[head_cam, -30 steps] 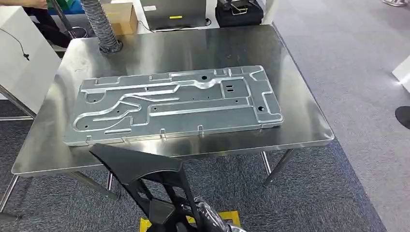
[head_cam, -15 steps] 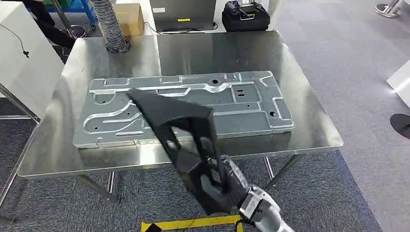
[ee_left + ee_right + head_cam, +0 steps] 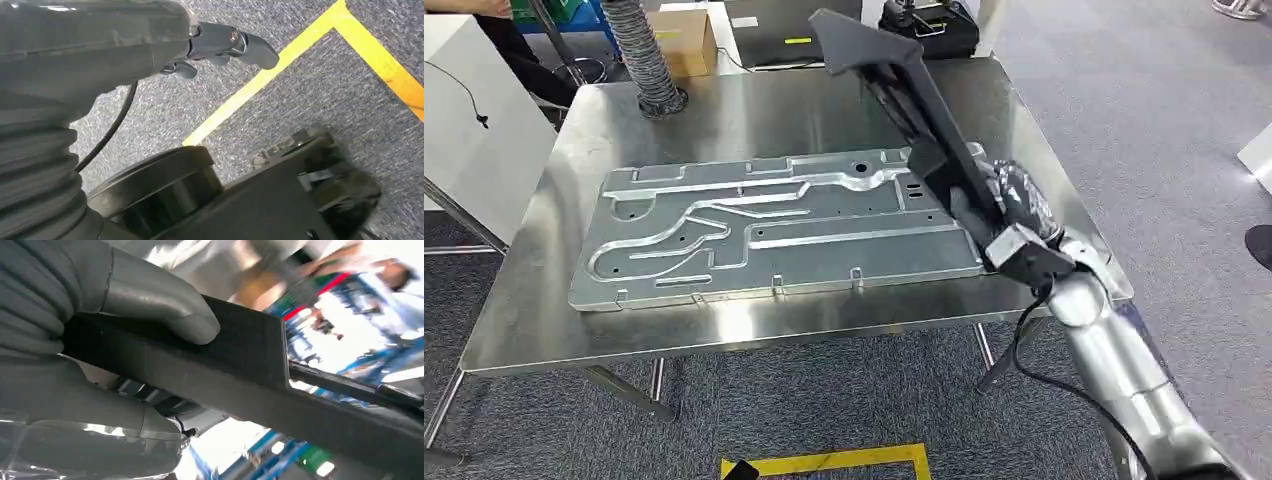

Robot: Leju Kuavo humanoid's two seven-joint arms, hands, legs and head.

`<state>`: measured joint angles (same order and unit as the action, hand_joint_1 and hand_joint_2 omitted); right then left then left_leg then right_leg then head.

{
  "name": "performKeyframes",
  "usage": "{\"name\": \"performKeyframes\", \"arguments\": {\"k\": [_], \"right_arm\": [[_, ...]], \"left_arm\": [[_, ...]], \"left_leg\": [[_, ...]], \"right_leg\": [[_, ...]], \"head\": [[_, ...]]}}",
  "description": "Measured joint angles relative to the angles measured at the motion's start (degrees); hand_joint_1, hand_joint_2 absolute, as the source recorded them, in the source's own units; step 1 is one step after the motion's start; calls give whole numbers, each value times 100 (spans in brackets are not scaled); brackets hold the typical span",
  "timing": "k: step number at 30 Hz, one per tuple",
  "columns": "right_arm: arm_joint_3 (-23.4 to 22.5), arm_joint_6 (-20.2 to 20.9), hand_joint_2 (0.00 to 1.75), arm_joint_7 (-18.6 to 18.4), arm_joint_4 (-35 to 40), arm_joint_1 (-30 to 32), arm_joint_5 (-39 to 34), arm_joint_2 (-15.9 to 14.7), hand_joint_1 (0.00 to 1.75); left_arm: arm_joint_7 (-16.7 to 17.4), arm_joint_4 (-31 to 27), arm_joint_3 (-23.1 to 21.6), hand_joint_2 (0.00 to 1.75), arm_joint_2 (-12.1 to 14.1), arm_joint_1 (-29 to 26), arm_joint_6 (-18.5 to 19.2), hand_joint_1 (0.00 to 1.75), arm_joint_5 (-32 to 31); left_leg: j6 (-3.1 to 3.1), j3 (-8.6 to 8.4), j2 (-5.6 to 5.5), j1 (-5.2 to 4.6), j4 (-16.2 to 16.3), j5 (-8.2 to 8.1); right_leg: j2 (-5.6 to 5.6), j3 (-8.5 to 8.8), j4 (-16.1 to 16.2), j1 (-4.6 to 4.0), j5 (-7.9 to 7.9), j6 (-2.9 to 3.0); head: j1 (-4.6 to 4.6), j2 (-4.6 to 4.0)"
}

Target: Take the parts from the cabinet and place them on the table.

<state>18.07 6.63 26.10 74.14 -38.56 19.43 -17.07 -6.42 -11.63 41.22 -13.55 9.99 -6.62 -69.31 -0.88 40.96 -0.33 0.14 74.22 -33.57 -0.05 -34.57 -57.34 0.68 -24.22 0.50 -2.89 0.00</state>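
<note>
Black plastic part (image 3: pixel 894 85) is held in the air above the far right portion of the steel table (image 3: pixel 754 110), raised at a slant over the right end of the stamped metal panel (image 3: pixel 774 230). That panel lies flat on the table and occupies most of its middle; it is the only large obstruction beneath the part. A grey ribbed hose comes down onto the table's far left corner, and beyond the table's far edge, a cardboard box (image 3: pixel 686 38) and a black case (image 3: pixel 924 25) are seen. A yellow floor line (image 3: pixel 824 460) is marked on the grey carpet near the table's front edge.

The part is matt black, long and narrow, with a broad angled plate at its upper end and open ribbed struts along its length. In the right wrist view its flat edge (image 3: pixel 240 365) is seen close up.

The right hand (image 3: pixel 1014 215) is wrapped around the part's lower end, with the thumb (image 3: pixel 160 305) pressed on one face and the remaining fingers closed on the other. The left hand (image 3: pixel 220 45) is seen above the carpet, with its fingers apart and nothing held
</note>
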Motion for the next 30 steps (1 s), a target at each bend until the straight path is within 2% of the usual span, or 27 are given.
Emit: {"name": "performKeyframes", "arguments": {"k": [1,2,3,5,6,7,8,10,11,12,13,15,16,17,18,19,20,21,22,24,25,26,27,28,29,30], "right_arm": [[22,-122,175,-40,-287,-302,272,-51,175],[94,-299,175,-70,-664,-626,636,-92,175],[186,-461,175,-68,-1011,-966,969,-114,175],[439,-761,175,-44,-1844,-1628,1573,-186,175],[551,-873,175,-49,-2150,-1888,1764,-197,175],[665,-980,175,-68,-2462,-2140,1925,-229,175],[794,-1044,175,-114,-2797,-2347,2143,-265,175],[1122,-1159,175,-262,-3373,-2674,2604,-265,175],[1295,-1166,175,-300,-3616,-2807,2799,-265,175],[1397,-1175,175,-317,-3773,-2904,2881,-265,175],[1531,-1166,175,-322,-3985,-3034,2997,-265,175],[1734,-1126,175,-324,-4322,-3176,3167,-256,175],[1839,-1107,175,-322,-4455,-3196,3246,-252,175],[1996,-1078,175,-322,-4612,-3190,3373,-241,175],[2130,-1052,175,-324,-4726,-3182,3471,-217,175],[2254,-1035,175,-333,-4820,-3181,3541,-188,175],[2378,-1033,175,-359,-4902,-3181,3625,-138,175],[2459,-1033,175,-385,-4959,-3176,3687,-101,175],[2545,-1033,175,-420,-5034,-3174,3737,-52,175],[2724,-1046,175,-508,-5176,-3063,3812,74,175],[2781,-1061,0,-541,-5215,-2981,3836,131,0],[2841,-1076,0,-592,-5261,-2893,3844,229,0],[2879,-1094,0,-621,-5285,-2799,3842,311,0],[2905,-1164,0,-648,-5320,-2720,3827,393,0],[2940,-1207,0,-678,-5355,-2645,3809,487,0],[2964,-1238,0,-689,-5392,-2541,3787,573,0]], "left_arm": [[-2,0,0,175,0,-2,0,0,2],[-2,0,0,175,2,-4,0,0,22],[-9,0,0,175,7,-1,0,0,24],[-44,0,0,175,11,11,-13,0,33],[-55,0,0,175,11,8,-26,0,33],[-65,0,0,175,11,8,-39,0,35],[-77,0,2,175,13,4,-59,0,37],[-77,0,2,175,26,-16,-94,0,37],[-72,0,2,175,24,-13,-129,0,35],[-57,0,2,175,24,-5,-149,0,35],[-37,0,0,175,24,7,-192,0,33],[13,0,0,175,24,9,-291,0,11],[28,0,0,175,26,2,-337,0,0],[52,0,0,175,28,1,-413,0,-22],[72,0,2,175,28,2,-475,0,-22],[79,0,0,175,26,6,-527,0,-28],[87,0,0,175,20,7,-579,0,-39],[98,0,0,175,13,12,-614,0,-50],[114,0,-2,175,-2,15,-643,0,-81],[157,0,-15,175,-4,50,-713,0,-109],[170,0,-22,175,-7,47,-739,0,-131],[188,0,-26,175,-13,51,-769,0,-144],[205,0,-28,175,-13,54,-798,0,-155],[210,0,-33,175,-15,58,-833,0,-173],[225,0,-35,175,-20,63,-872,0,-188],[232,0,-35,175,-20,62,-892,0,-190]], "left_leg": [[-16,166,1,15,282,-29],[-30,203,2,30,270,75],[-39,121,2,45,10,290],[-39,-319,14,69,-1021,883],[-24,-447,28,77,-1396,994],[9,-521,25,66,-1518,942],[71,-478,15,61,-1461,940],[136,-464,-1,34,-1476,929],[189,-492,1,62,-1516,948],[208,-507,-4,72,-1529,958],[240,-507,-6,72,-1531,954],[274,-520,-14,62,-1531,938],[284,-531,-20,58,-1530,930],[289,-550,-32,56,-1530,918],[283,-573,-42,51,-1527,903],[278,-593,-50,44,-1526,886],[266,-629,-49,34,-1526,864],[248,-644,-49,28,-1527,844],[227,-626,-45,0,-1525,835],[179,-616,-44,9,-1532,830],[150,-633,-40,18,-1555,828],[116,-658,-35,7,-1572,817],[84,-651,-24,6,-1528,751],[52,-581,-15,-4,-1324,619],[37,-412,-13,5,-951,425],[19,-163,-9,16,-444,208]], "right_leg": [[0,1,-2,2,-1,-2],[1,2,-6,10,-5,-8],[5,5,-15,17,-11,-18],[0,33,-52,35,-54,-82],[-11,26,-70,28,-84,-126],[-18,-23,-131,-27,-97,-162],[-21,-40,-105,-24,-79,-191],[-47,-23,-84,-6,-78,-244],[-48,-35,-91,2,-106,-273],[-42,-48,-185,22,-173,-292],[-35,-209,-521,19,-370,-309],[-22,-669,-1440,21,-745,-337],[-21,-888,-1837,20,-839,-343],[-21,-1002,-1979,21,-805,-338],[-21,-967,-1801,20,-605,-320],[-21,-827,-1438,19,-361,-294],[-21,-564,-834,9,-34,-253],[-21,-340,-316,-4,216,-201],[-15,-263,-205,-46,134,-165],[-9,-270,-108,-78,130,-138],[-6,-263,-113,-85,118,-111],[-1,-240,-71,-66,132,-82],[-8,-181,-14,-5,149,-57],[3,-150,14,-1,144,-22],[-2,-139,13,-3,136,1],[3,-132,13,-9,127,16]], "head": [[0,0],[2,0],[0,0],[0,0],[2,0],[0,0],[4,2],[7,0],[7,0],[7,0],[7,0],[7,0],[7,0],[7,0],[7,0],[7,0],[7,0],[7,0],[7,0],[7,2],[7,0],[7,0],[7,2],[4,0],[7,0],[7,0]]}}
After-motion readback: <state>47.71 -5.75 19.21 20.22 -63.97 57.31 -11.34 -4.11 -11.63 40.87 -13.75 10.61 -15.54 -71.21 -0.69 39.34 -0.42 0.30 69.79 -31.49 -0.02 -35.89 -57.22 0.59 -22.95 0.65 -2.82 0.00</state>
